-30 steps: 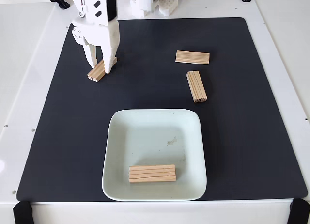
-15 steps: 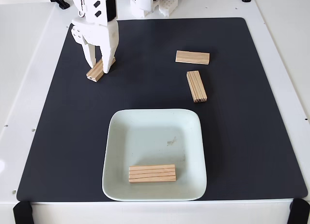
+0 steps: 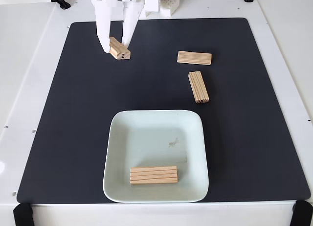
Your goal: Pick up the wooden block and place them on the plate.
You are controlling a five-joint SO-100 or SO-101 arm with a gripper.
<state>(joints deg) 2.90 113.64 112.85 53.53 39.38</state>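
black mat [image 3: 73,138], white table [image 3: 24,64]

White table [image 3: 29,64] under black mat [image 3: 83,138]

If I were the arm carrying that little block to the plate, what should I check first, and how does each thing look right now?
1. Block between the fingers: ok. The gripper has the wooden block pinched between its fingers.
2. Block lifted off the mat: ok. It is up off the mat.
3. Grip is square: not ok. The block sits skewed, its end sticking out below.
4. Landing room on the plate: ok. One block lies near its front edge; the middle is bare.
5. Path to the plate: ok. The two other blocks lie off to the right.
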